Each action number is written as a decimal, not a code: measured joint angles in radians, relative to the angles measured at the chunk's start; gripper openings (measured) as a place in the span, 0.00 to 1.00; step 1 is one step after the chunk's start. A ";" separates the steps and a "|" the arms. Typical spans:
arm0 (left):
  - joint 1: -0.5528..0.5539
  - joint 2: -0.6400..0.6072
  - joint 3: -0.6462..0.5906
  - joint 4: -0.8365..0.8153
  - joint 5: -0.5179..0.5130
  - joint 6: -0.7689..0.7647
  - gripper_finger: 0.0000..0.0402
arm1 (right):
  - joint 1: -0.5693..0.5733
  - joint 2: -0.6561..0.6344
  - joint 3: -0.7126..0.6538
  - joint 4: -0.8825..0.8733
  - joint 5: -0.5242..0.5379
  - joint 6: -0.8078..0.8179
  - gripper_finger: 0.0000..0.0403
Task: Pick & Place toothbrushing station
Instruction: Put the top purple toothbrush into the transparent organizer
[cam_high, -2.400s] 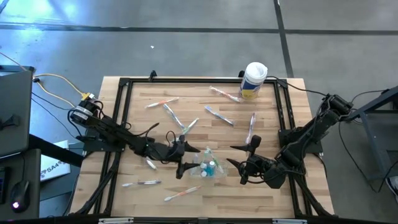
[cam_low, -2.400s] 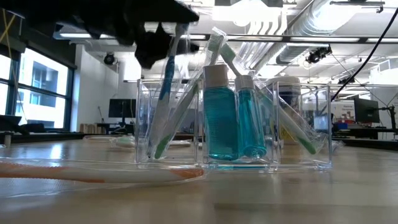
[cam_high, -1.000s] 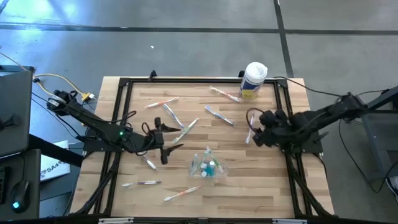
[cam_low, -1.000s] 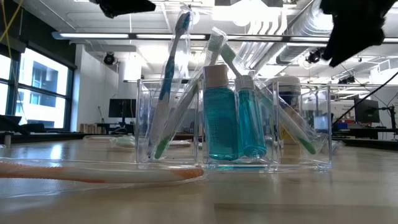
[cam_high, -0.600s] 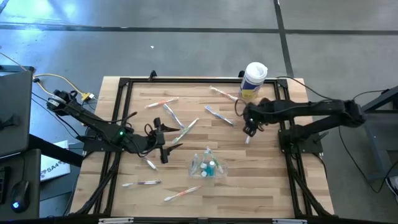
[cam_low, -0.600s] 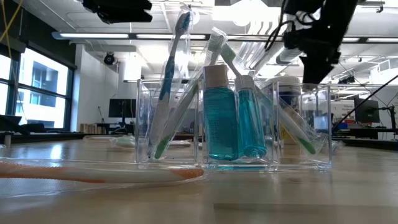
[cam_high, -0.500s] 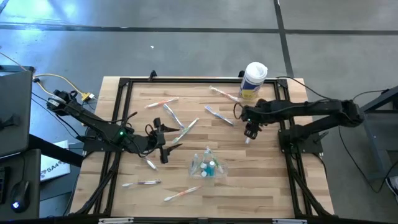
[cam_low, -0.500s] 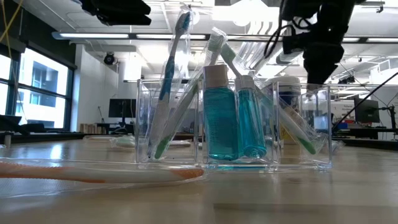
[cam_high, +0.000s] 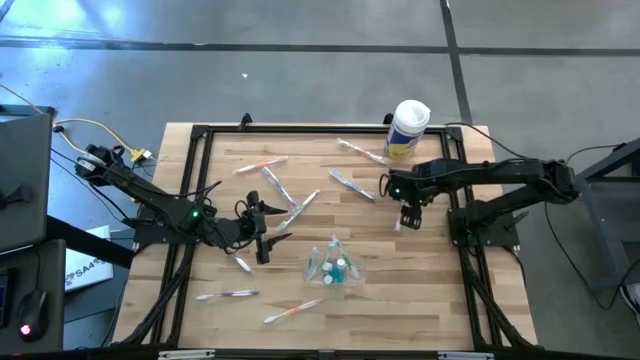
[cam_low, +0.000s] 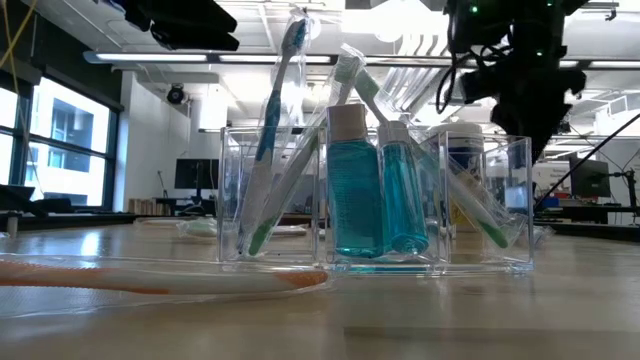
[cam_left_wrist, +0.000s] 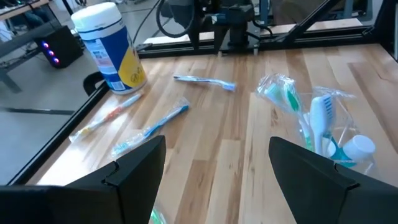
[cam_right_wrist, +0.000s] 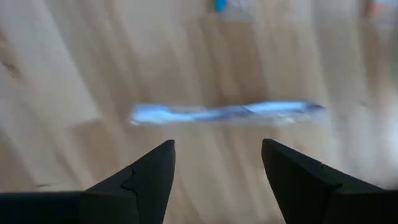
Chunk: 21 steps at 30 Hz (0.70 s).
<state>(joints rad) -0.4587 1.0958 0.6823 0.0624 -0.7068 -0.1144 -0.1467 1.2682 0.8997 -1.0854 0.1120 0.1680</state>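
Wooden table (cam_high: 430, 300): two blue bottles (cam_low: 377, 190) (in one clear station (cam_high: 333, 264)); both fingers spread, empty.

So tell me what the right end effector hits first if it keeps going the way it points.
Probably the thin wrapped toothbrush lying on the wooden table, between the right end effector's open fingers; depth is unclear.

An open industrial lab or workshop: exposed ducts (cam_low: 500, 35) and strip lights (cam_low: 170, 58) run along a high ceiling, monitors (cam_low: 196, 174) sit on distant benches, tall windows (cam_low: 55, 140) line one wall, and the wooden table (cam_high: 400, 300) stands on grey concrete floor (cam_high: 300, 70).
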 joint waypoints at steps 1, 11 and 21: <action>0.000 0.000 0.000 0.000 0.002 -0.003 0.71 | 0.001 0.000 0.000 -0.024 0.043 -0.022 0.58; 0.000 0.000 0.000 -0.001 0.005 -0.022 0.71 | 0.001 0.010 0.000 -0.063 0.092 -0.305 0.57; 0.000 0.000 0.000 -0.005 0.009 -0.022 0.71 | -0.017 0.133 -0.058 0.011 0.109 -0.501 0.57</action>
<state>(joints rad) -0.4587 1.0962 0.6823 0.0579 -0.6975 -0.1361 -0.1635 1.4009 0.8422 -1.0748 0.2214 -0.3327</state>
